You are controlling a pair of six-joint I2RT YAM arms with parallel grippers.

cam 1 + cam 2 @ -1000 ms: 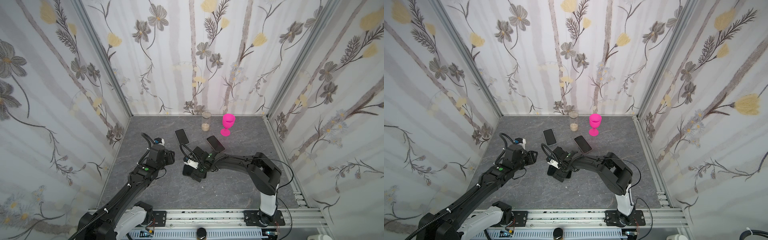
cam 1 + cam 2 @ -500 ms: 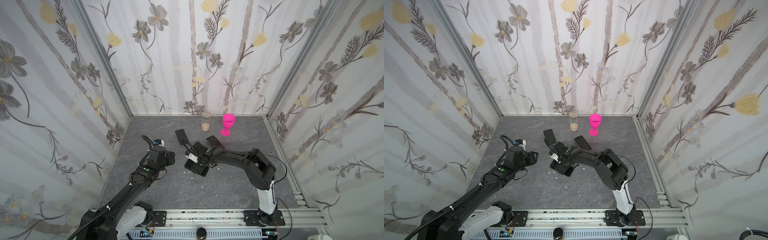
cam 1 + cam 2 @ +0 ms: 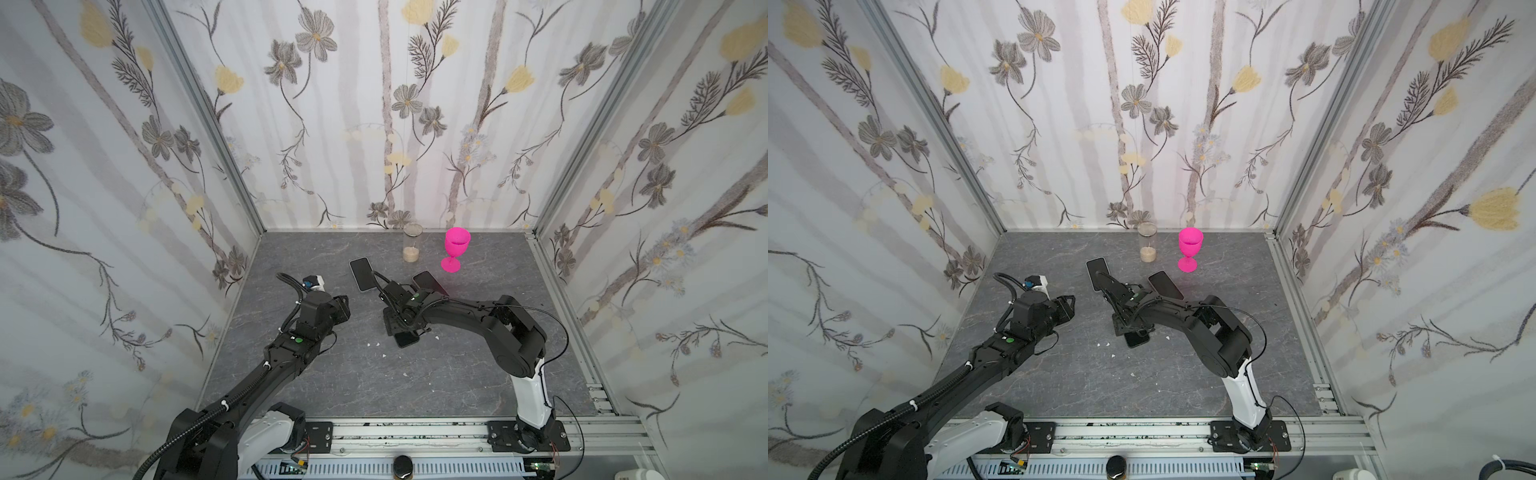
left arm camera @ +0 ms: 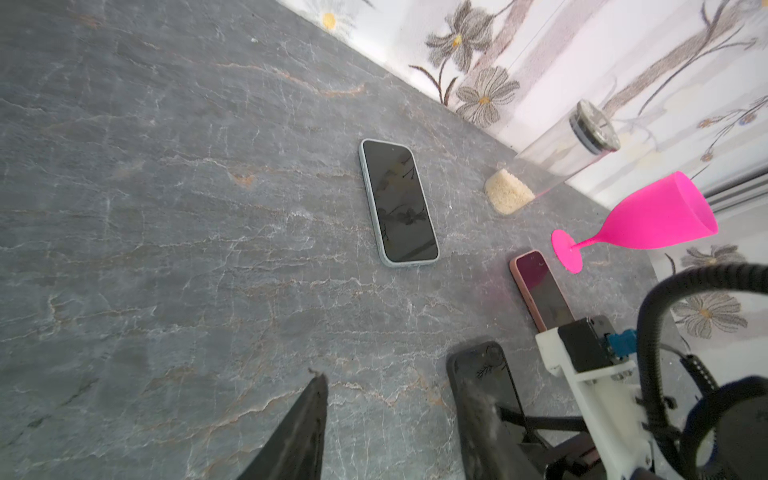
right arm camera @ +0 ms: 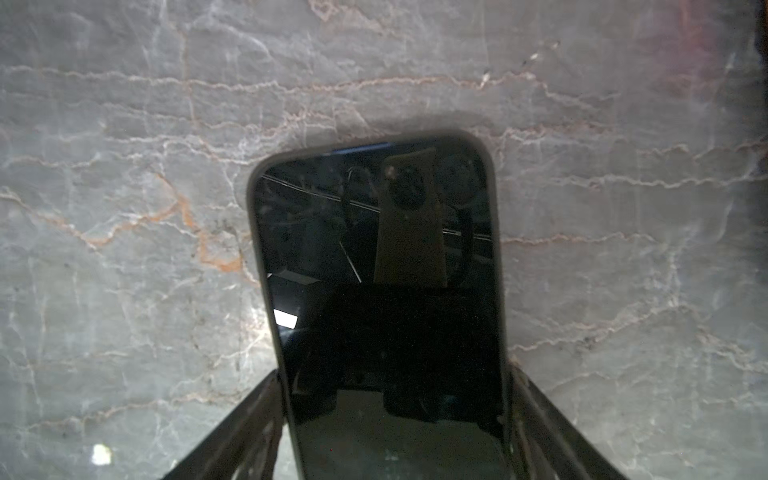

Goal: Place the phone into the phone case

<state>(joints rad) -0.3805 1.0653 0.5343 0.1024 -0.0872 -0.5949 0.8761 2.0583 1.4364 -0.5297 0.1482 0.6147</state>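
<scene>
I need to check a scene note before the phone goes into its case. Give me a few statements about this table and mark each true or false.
1. The pink goblet stands upright near the back wall. True.
2. The left gripper holds a phone. False: it is open, with nothing in it.
3. Three phones lie on the table: a pale-edged phone, a pink-edged phone and a black phone. True.
4. The jar is full to the top. False: only a little pale grain lies at its bottom.
5. The right gripper is at the pink-edged phone. False: its fingers stand either side of the black phone.
</scene>
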